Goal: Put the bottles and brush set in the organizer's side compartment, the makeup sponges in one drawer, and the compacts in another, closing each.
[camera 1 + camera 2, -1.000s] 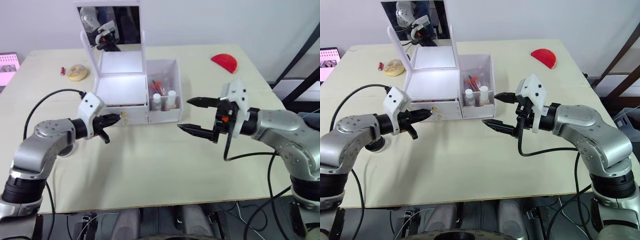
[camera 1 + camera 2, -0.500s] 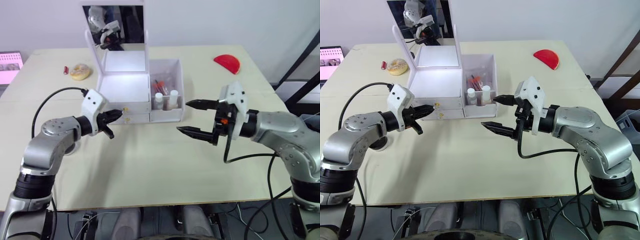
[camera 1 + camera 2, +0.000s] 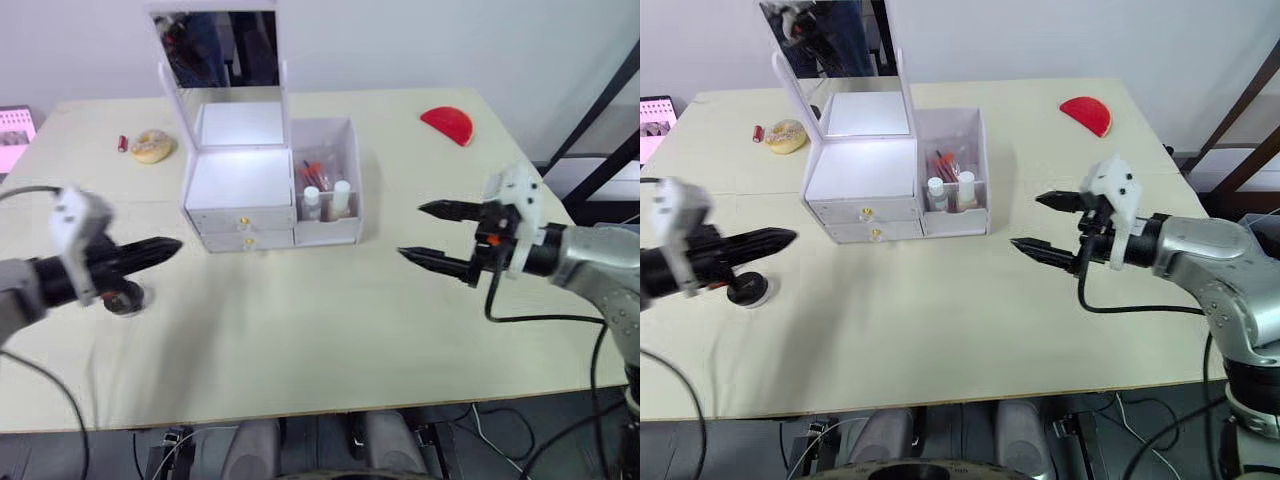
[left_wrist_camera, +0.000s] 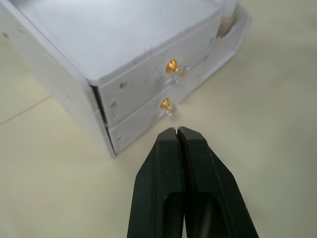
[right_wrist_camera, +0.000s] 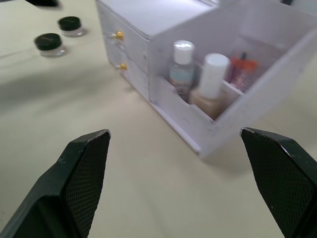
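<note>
Fingers of the left gripper (image 3: 172,244) are pressed together, empty, pointing at the organizer (image 3: 240,190), whose two drawers look shut. Nearest it, just beside, lies a compact (image 3: 746,289). The right gripper (image 3: 432,232) hangs spread wide, farther off.

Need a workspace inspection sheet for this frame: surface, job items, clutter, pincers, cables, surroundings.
Surface: beige table, bare in front.
Job's things: white organizer, mirror lid up, both drawers shut; bottles and brush set in side compartment; two black-lidded jars on table.
Clutter: red semicircular object; round tan item; small red item.
Pincers: left pincer shut, empty; right pincer open, empty.
Cables: black cable at right arm.
Surroundings: wall behind; pink-screened device.
</note>
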### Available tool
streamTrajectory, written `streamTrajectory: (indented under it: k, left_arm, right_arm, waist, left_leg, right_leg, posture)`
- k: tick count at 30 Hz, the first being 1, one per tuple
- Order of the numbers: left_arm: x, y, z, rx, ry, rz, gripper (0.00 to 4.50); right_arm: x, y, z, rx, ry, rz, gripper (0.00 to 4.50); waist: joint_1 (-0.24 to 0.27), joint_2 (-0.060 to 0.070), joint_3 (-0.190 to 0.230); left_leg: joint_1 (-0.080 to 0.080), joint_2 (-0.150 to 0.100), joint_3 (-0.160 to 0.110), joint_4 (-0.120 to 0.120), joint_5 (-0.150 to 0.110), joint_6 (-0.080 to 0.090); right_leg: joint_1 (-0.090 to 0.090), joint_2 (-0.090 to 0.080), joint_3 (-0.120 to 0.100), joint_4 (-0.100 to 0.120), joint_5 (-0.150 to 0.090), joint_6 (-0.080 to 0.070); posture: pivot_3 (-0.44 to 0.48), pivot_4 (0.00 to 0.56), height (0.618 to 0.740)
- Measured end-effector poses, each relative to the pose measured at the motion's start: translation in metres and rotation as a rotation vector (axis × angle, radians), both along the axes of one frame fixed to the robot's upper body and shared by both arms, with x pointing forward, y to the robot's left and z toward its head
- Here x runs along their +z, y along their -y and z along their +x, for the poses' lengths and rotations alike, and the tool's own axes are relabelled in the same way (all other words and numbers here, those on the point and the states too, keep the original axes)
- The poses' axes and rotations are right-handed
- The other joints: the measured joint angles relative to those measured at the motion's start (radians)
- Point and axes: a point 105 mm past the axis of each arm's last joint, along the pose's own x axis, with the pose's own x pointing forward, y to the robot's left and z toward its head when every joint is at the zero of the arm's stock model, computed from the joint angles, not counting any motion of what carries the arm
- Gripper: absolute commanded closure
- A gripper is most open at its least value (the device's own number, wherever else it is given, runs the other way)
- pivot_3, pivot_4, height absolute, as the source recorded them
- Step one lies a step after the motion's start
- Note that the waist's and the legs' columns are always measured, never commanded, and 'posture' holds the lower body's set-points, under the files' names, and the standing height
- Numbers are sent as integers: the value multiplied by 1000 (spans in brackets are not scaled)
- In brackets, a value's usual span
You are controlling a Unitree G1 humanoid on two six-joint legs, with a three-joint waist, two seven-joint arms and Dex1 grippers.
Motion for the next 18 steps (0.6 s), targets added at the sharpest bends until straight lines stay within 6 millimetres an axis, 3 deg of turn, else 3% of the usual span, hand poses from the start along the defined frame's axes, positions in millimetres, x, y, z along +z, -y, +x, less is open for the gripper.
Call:
streamTrajectory:
  k: [2, 3, 8, 13, 18]
  left_arm:
    - [-3, -30, -16, 102, -32, 12, 3062]
    - [-4, -52, -26, 181, -52, 3, 2439]
    - [-4, -99, -62, 353, -66, 12, 60]
    - [-9, -127, -83, 461, -58, 11, 60]
    - [-9, -130, -87, 472, -37, 19, 60]
  right_arm:
    - [-6, 21, 0, -50, -19, -33, 0]
    - [-10, 37, 2, -101, -28, -42, 0]
    - [-23, 79, -3, -188, -71, -32, 0]
    - [-31, 113, -2, -258, -80, -21, 0]
    - [-26, 107, 2, -207, -59, -21, 0]
  waist:
    - [0, 0, 0]
    - [0, 0, 0]
    - [1, 0, 0]
    - [-2, 3, 1]
    - [-3, 3, 1]
  left_leg:
    - [1, 0, 1, 0, 0, 0]
    - [1, 0, 1, 0, 0, 0]
    - [1, 1, 2, 1, 0, -1]
    - [-1, 2, 4, 1, -1, -1]
    - [-2, 3, 6, 0, -1, -1]
  right_leg:
    - [1, 0, 0, 0, 0, 0]
    - [0, 0, 0, 0, 0, 0]
    - [1, -1, 0, -3, 0, 0]
    - [1, -1, 0, -10, 0, 0]
    - [1, -1, 0, -12, 0, -1]
  posture:
    - [0, 150, 739]
    - [0, 150, 739]
    - [0, 150, 739]
    - [0, 150, 739]
    - [0, 150, 739]
